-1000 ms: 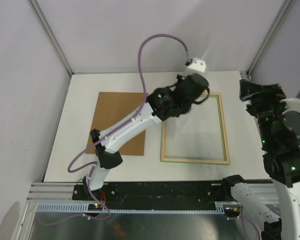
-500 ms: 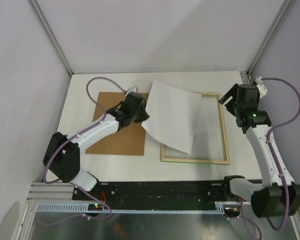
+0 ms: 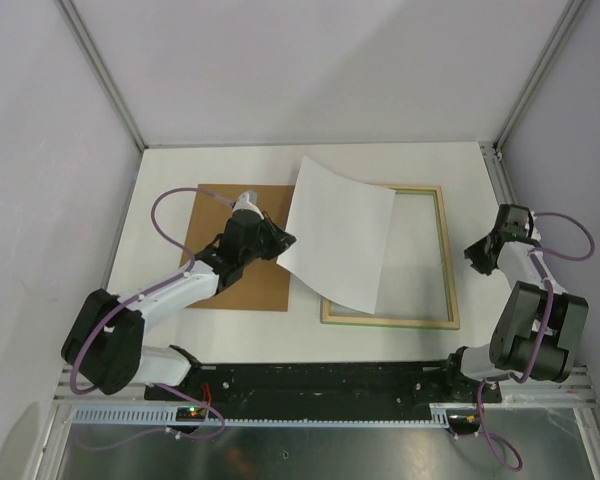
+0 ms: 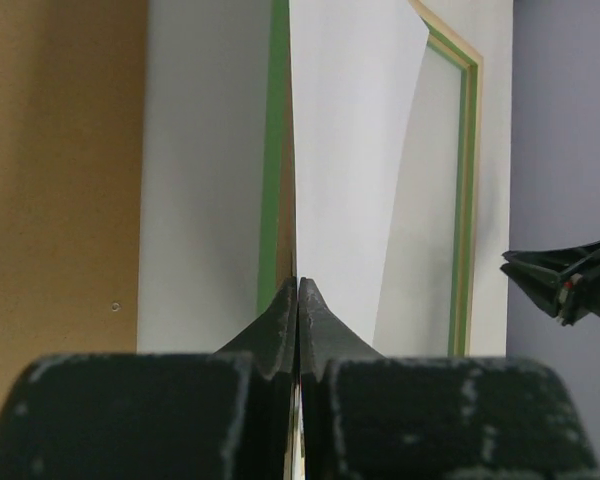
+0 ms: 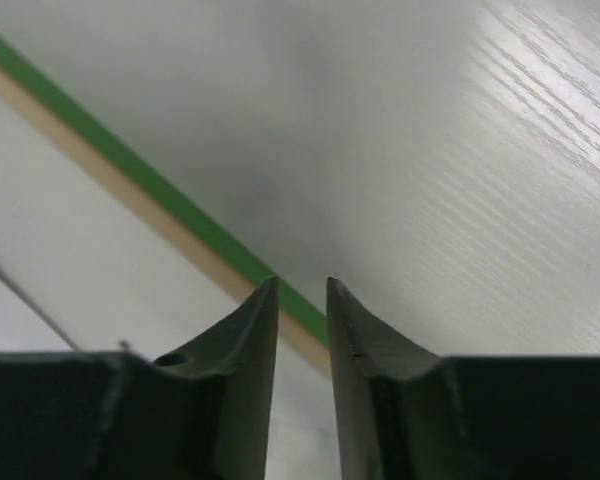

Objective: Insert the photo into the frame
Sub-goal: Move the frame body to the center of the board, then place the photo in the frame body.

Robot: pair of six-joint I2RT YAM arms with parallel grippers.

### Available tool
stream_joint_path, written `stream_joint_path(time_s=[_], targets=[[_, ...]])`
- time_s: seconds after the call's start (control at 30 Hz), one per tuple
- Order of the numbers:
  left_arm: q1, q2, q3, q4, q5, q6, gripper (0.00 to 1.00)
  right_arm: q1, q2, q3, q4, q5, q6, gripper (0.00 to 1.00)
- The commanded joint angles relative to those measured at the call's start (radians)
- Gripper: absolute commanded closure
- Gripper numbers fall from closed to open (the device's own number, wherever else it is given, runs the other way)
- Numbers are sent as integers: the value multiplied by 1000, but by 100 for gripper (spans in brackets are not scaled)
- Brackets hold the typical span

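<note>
1. No writing, label, brand, number or sign is legible in any view.
2. The photo [image 3: 338, 235] shows a plain white side; the frame [image 3: 447, 260] and brown board [image 3: 265, 285] look unmarked.

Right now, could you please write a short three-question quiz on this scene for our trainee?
1. True or false: the left gripper is shut on the photo.
2. Seen from above, the photo shows: A its printed picture; B a plain white side; C a brown side.
3. Which thing is the right gripper nearest?
Key: 1 true; 2 B; 3 the frame, at its right rail.
</note>
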Motion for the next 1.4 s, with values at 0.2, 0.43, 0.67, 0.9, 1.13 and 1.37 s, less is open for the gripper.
stream_joint_path(time_s=[0.2,0.43,0.67,0.9,1.13,1.37], targets=[[0,-46,-65,170,10,-37,100,-19,56,-124,139,-39,82,88],[-31,-89,-122,188,-7,-66,100,53,44,-204,184,-76,118,91],[-57,-109,-160,195,-20,-70,100,167,18,-234,215,-100,197,91],[-58,-85,-171,220,-19,-62,100,266,32,-235,250,-111,245,91],[-63,-9,-150,308,45,-15,100,295,51,-235,287,-144,229,88],[-82,61,-133,332,93,-11,100,292,74,-234,307,-174,200,87]])
